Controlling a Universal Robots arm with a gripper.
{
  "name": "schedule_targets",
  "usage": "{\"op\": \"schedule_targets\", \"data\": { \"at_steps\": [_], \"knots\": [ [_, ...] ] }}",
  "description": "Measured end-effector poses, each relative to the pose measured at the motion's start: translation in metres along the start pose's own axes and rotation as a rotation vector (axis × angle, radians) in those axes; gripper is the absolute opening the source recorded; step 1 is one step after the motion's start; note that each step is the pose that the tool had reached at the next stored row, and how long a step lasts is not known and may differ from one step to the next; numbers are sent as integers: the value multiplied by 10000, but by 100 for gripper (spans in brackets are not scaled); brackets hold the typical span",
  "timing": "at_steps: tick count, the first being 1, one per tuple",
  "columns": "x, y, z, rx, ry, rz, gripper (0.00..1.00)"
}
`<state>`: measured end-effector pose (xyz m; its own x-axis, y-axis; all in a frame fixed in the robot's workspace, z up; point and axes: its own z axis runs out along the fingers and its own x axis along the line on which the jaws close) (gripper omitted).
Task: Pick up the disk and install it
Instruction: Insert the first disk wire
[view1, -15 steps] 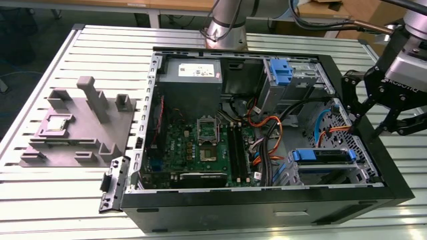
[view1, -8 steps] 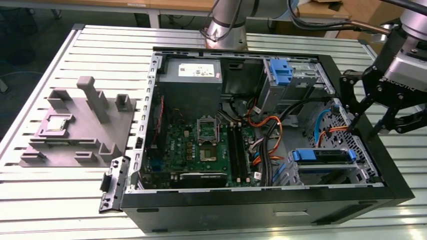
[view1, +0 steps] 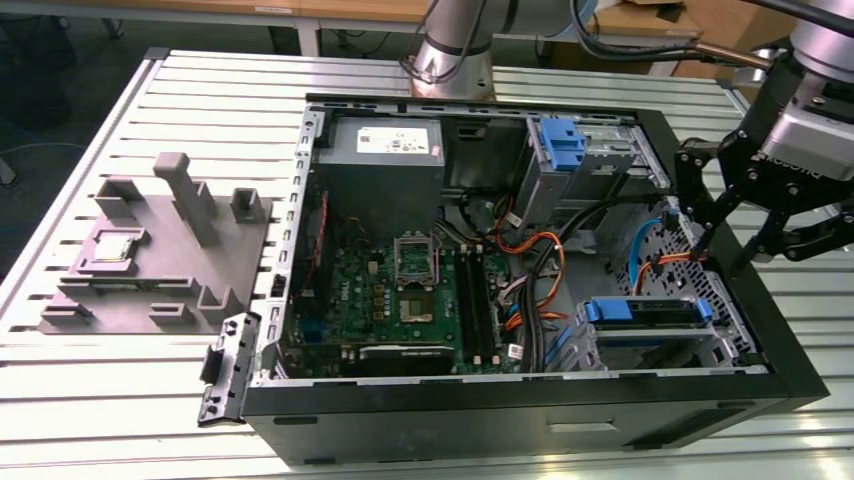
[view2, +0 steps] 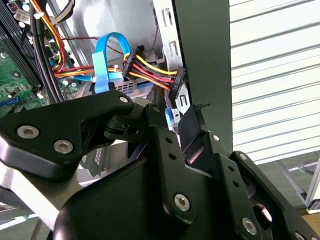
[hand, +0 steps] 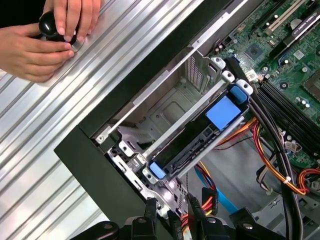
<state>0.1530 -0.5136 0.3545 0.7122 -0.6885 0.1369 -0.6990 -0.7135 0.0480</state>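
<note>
Disk (view1: 646, 311) sits in computer case (view1: 534, 400) bay; gripper (view1: 731, 262) nearby.

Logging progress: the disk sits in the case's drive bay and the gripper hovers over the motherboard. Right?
Not quite. The disk does sit in the case's drive bay, but the exterior view shows the gripper at the case's wall on that view's right, beside the cables, not over the motherboard.

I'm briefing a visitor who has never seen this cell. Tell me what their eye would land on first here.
First, the open computer case lying on the slatted table, its green motherboard exposed. Next, the gripper reaching over the case wall on the exterior view's right, near the orange and blue cables. Below it, the disk with blue rails sits in its bay; the first wrist view shows a person's hands on the table.
</note>
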Motion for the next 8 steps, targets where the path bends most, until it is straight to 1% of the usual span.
{"op": "schedule_targets", "data": {
  "at_steps": [4,8],
  "knots": [
    [-2,-25,22,-50,60,-70,38],
    [-15,-59,27,-48,68,-117,38]
  ]
}}
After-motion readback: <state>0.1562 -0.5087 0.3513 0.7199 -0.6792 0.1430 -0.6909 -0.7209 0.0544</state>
